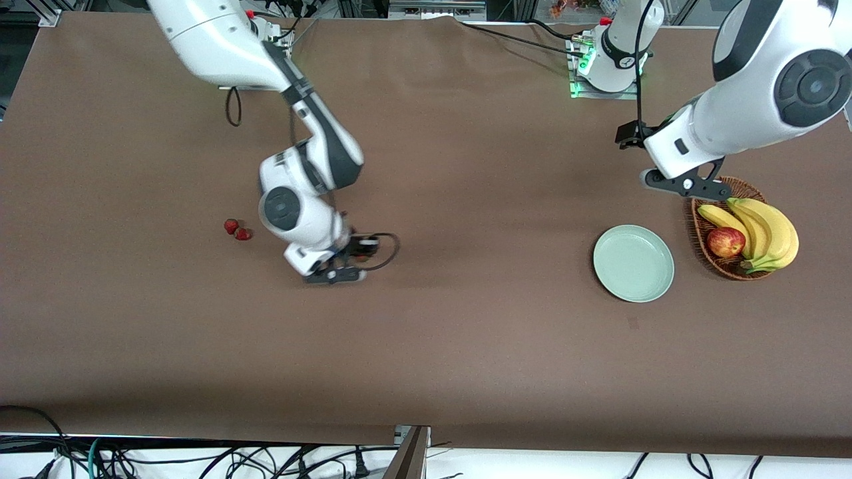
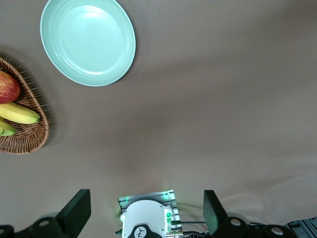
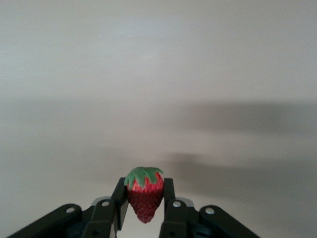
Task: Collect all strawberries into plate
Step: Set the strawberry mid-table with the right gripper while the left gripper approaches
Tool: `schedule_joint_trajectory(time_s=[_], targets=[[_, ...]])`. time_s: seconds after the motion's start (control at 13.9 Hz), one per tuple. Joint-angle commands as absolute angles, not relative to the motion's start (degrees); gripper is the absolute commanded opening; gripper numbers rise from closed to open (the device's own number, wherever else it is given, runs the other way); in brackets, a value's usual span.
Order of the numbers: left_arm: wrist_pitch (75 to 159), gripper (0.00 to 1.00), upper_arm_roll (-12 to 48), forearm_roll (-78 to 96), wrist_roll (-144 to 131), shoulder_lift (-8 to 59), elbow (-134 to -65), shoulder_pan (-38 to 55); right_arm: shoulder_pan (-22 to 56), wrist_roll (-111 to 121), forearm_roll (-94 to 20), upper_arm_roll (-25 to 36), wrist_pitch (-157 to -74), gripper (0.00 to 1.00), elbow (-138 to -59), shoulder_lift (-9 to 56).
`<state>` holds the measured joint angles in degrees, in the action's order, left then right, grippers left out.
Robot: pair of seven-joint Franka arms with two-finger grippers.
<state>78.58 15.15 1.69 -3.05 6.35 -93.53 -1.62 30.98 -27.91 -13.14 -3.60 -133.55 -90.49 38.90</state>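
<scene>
1. Strawberry, small, red, green-capped (image 3: 144, 198): clamped between the two black fingers of the right gripper (image 3: 144, 204), cap up, tip hanging below the pads. In the front view the berry itself is hidden under that gripper (image 1: 336, 274), which sits low over the brown table (image 1: 466, 346), roughly mid-depth, toward the right arm's end.
2. Two more small red strawberries (image 1: 237, 230) lie touching each other on the cloth, just beside the right arm's wrist, closer still to the right arm's end of the table.
3. Round pale mint-green plate (image 1: 634, 263): empty, flat on the table toward the left arm's end, well apart from all three berries.
4. Brown wicker basket (image 1: 697, 229) stands just beside the plate, holding yellow bananas (image 1: 765, 233) and a red-yellow apple (image 1: 725, 241). Not part of the job.
5. Left gripper (image 2: 146, 210): fingers spread wide, holding nothing, up over the basket's rim. Left arm waits.
6. Step in hand, by my reading: first berry gripped; carry under way, none delivered.
7. Next move calls for the rest of the long traverse over to the plate, then release low above its centre so the berry does not roll over the shallow rim. Grip looks narrow on a tapered fruit; slip possible.
</scene>
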Motion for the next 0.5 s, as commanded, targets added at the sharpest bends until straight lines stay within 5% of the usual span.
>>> schedule_joint_trajectory(time_s=[0.0,0.43], targets=[[77.6,1.0,14.94,2.37,-2.37,4.3,-91.67,-2.9,37.86,-42.05,-13.97,-2.9,-137.0,0.04,-81.32,45.42],[84.37,1.0,14.5,1.68,-2.37,7.11,-86.92,-7.3,48.85,-53.86,-13.89,-2.81,-154.31,0.05,-73.23,56.32]])
